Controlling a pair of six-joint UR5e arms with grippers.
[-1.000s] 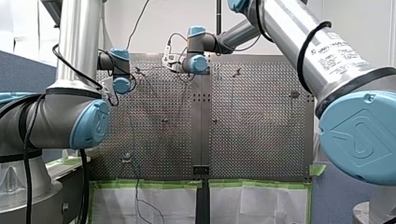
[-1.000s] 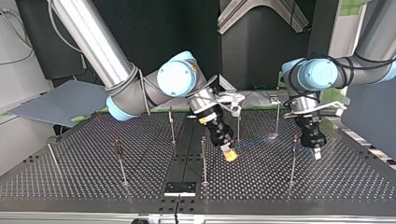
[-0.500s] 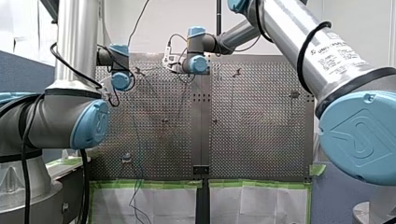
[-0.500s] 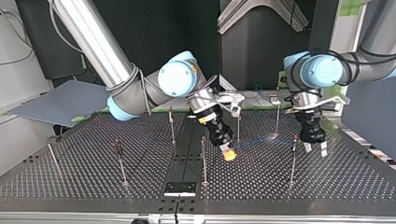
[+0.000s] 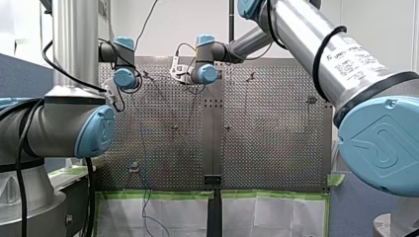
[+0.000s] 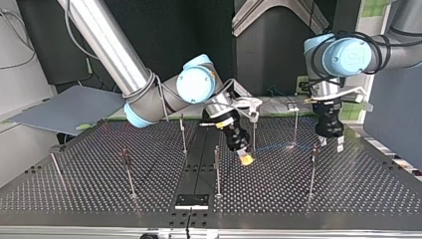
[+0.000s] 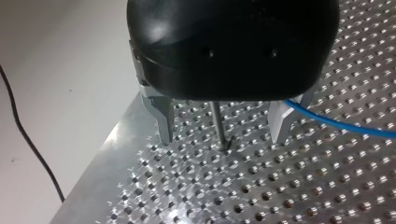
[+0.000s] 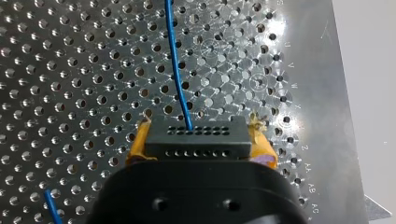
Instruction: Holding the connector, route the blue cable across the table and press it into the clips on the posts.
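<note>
Since a second ago my left claw [image 6: 332, 143] has spread its fingers and lifted off the plate, drawing back toward the arms' side in the top view. My right claw [image 8: 201, 142] has crept the same way, only slightly.

Nearest, in its own wrist view, the right claw is clenched on the connector [image 8: 196, 135], a black block held between yellow pads [image 8: 135, 147]. The blue cable [image 8: 176, 70] leaves the connector's front face and runs ahead of the claw, low over the perforated table [image 8: 70, 70].

The left claw is released and grasps nothing. Its fingers stand astride a post [image 7: 216, 119], and the cable passes just outside one finger, apart from the post.

Farther off, the cable trails over the table's edge toward the floor in the front view.

As I judge it, the connector is in hand and the routing has begun. No view shows the cable seated in a clip, so the pressing seems still to do.

Count: two arms, two claws, one connector, one blue cable, and seven posts in the top view.
</note>
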